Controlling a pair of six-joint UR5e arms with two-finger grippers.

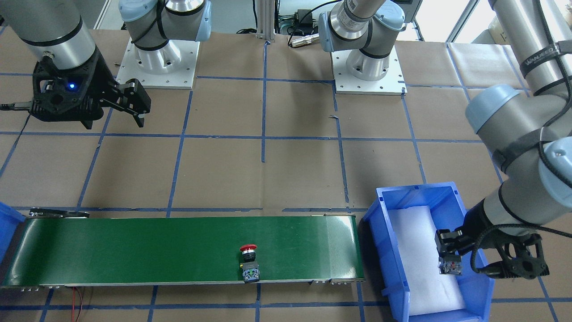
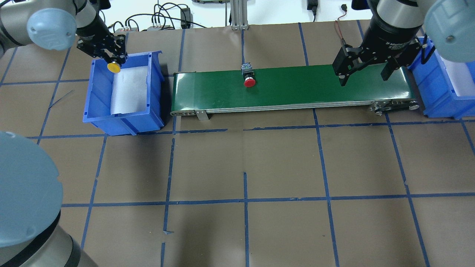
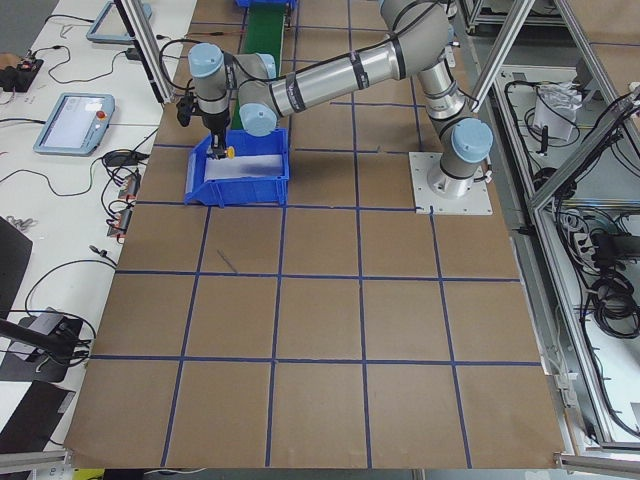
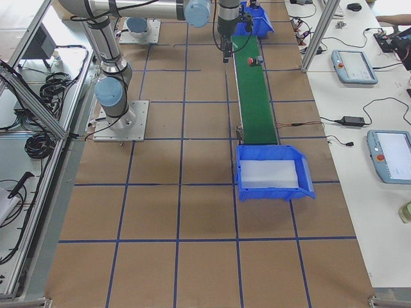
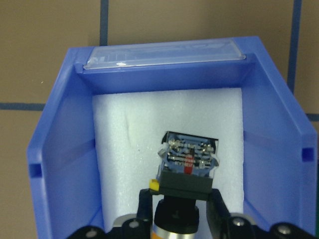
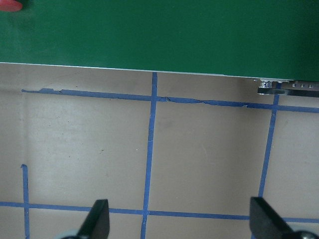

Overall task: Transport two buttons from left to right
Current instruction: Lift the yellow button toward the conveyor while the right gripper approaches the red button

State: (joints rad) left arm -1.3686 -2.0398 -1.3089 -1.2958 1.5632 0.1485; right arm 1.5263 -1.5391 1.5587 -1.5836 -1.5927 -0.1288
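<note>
In the left gripper sits a yellow-capped button.

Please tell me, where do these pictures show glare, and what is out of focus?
Left wrist view: a glare spot on the clear label strip of the blue bin; the yellow button is blurred. Overhead view: the left arm's joint at lower left looks soft; the green belt has pale sheen at its left end.
</note>
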